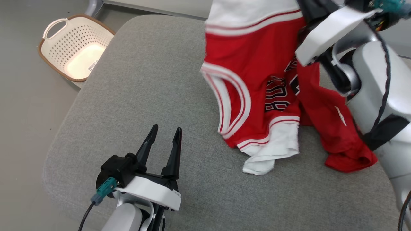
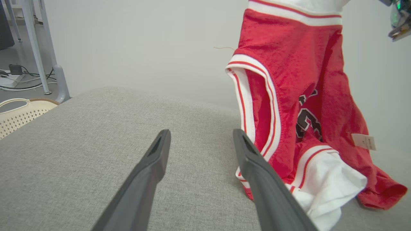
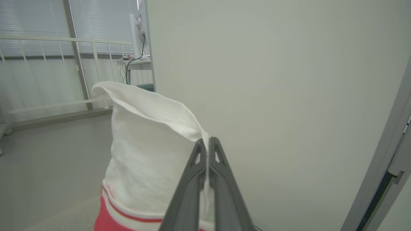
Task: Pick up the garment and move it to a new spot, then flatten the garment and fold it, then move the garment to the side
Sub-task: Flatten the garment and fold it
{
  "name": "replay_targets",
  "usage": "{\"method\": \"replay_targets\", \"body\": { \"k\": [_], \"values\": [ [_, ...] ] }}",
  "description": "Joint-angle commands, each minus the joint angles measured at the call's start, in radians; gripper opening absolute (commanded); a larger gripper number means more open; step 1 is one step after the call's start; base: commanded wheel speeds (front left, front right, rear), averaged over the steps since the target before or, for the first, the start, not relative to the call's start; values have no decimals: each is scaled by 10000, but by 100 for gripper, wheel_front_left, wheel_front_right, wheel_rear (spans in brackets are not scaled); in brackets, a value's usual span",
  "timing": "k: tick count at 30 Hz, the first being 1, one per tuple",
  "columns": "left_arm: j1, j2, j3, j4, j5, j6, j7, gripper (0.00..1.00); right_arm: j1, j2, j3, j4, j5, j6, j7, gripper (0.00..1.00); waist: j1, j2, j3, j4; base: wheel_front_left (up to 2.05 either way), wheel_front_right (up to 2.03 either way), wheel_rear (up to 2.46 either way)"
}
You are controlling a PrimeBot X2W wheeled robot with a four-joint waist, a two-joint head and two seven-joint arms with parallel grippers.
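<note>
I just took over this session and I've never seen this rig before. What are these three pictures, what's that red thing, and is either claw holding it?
They are three cameras on one two-armed robot. The head view looks down from its head at a grey padded surface. The other two look along each arm's own pair of dark fingers.

The red thing is a basketball jersey with white trim. The right gripper is shut on the jersey's white edge and holds it up, so the top hangs in the air while the lower end trails on the surface.

The left gripper is open and holds nothing, sitting low over bare fabric to the jersey's left.

A cream laundry basket stands on the floor beyond the surface's left edge.
</note>
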Motion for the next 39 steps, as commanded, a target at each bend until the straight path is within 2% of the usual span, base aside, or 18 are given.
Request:
{"method": "replay_targets", "body": {
  "k": [1,2,3,4,8,13,18,24,29,32,34,39],
  "values": [
    [-204,36,-183,-71,-198,23,-14,100,-646,-206,-399,1163,-465,-2,45,0,0,0,339,354,0,0,0],
    [-204,36,-183,-71,-198,23,-14,100,-646,-206,-399,1163,-465,-2,45,0,0,0,339,354,0,0,0],
    [-262,36,-272,-96,-245,42,-14,100,-898,-266,-570,1716,-672,-2,88,0,0,0,418,429,0,0,0],
    [-353,33,-426,-158,-372,93,-14,100,-1333,-359,-697,2763,-1232,-4,216,100,0,0,587,558,0,0,0],
    [-473,37,-655,-229,-568,224,-14,100,-2119,-515,-1310,4729,-2337,-5,98,100,0,0,850,683,0,0,0],
    [-524,34,-685,-192,-600,330,-14,100,-2256,-103,-1887,5944,-2819,-2,-643,100,0,0,899,507,0,0,0],
    [-623,40,-466,-111,-400,295,-14,100,-1756,168,-1670,6195,-2698,-4,-1501,100,0,0,615,9,0,0,0],
    [-582,39,-151,-50,-116,196,-14,100,-805,216,-1279,5721,-2048,-4,-2191,100,0,0,202,-663,0,0,0],
    [-495,32,52,-29,93,129,-14,100,832,-389,-569,4247,-1220,-4,-2483,100,0,0,-247,-1324,0,0,0],
    [-411,40,163,-37,231,61,-14,100,1859,-983,-533,2555,-1059,-4,-2546,100,0,0,-450,-1706,0,0,0],
    [-360,40,241,-7,231,69,-14,100,2768,-1397,-965,1237,-1419,-7,-2537,100,0,0,-543,-1943,0,0,0],
    [-290,48,413,100,428,12,-14,100,5198,-1102,-2485,-1180,-2148,-7,-2517,100,0,0,-864,-2477,0,0,0]
  ]
}}
